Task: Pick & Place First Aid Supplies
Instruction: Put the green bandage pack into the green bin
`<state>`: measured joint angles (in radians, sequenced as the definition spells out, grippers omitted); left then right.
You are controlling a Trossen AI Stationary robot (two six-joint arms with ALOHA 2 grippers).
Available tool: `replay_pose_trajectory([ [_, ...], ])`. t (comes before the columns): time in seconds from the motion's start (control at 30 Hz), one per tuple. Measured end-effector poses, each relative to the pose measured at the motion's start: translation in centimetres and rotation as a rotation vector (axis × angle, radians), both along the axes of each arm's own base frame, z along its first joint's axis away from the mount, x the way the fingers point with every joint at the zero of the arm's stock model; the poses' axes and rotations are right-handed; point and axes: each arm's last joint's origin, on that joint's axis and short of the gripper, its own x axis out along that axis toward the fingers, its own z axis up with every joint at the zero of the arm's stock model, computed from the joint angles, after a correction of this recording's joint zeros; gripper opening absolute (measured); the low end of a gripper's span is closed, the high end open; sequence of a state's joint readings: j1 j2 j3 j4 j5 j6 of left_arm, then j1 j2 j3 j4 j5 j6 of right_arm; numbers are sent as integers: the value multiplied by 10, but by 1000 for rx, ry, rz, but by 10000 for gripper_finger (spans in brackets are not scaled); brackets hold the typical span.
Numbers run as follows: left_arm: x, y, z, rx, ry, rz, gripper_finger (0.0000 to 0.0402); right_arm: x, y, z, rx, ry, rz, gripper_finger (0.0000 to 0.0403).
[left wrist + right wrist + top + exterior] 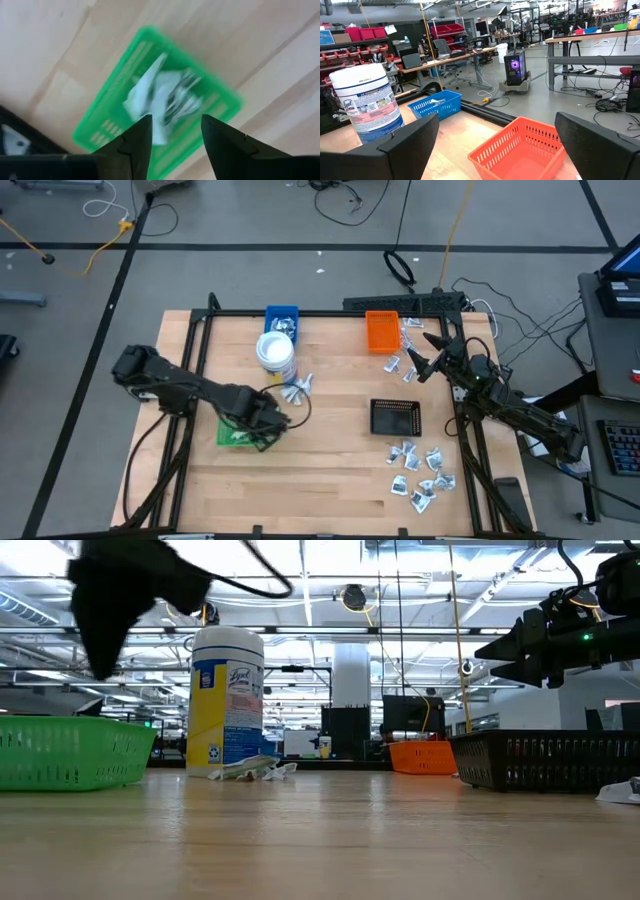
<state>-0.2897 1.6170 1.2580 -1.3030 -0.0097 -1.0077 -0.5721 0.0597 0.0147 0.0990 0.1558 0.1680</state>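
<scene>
The left gripper (172, 145) is hovering over the green tray (232, 435) near the bench's (330, 470) left edge, its two dark fingers (137, 142) standing partly apart with nothing between them. Inside that tray white and silvery packets (160, 100) are lying in a loose heap; the wrist view is smeared, so I cannot count them.

The right gripper (428, 352) is hanging in the air near the bench's far right corner, just beside the orange tray (381, 331), with its jaws spread wide and empty. From its own camera that orange basket is sitting close in front, bare as far as I can see.

More first aid packets are lying about the bench: a scatter (422, 472) near the front right corner, a few (408, 340) between the orange tray and the right arm, and a small bunch (296, 388) in the middle just beside the white tub (275, 353) with the blue label. The blue tray (282, 317) at the far edge is holding a couple too. A black tray (396, 417) is sitting right of centre, between the scatter and the orange tray.
</scene>
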Motion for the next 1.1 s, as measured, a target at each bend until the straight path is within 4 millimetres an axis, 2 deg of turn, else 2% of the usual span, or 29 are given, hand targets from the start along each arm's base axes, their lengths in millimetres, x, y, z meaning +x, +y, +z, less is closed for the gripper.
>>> replay_pose_trajectory([
  [0.27, 59, 7, 2, -2, -36, 199, 159, 0, 0, 0, 0, 0, 0, 393],
  [0.47, 100, 19, -1, -16, -67, 255, 159, 0, 0, 0, 0, 0, 0, 393],
  [0.6, 121, 30, -10, -18, -70, 261, 159, 0, 0, 0, 0, 0, 0, 393],
  [0.77, 134, 50, -27, 7, -58, 285, 159, 0, 0, 0, 0, 0, 0, 393],
  [1.1, 142, 80, -54, 201, -17, 331, 159, 0, 0, 0, 0, 0, 0, 393],
])
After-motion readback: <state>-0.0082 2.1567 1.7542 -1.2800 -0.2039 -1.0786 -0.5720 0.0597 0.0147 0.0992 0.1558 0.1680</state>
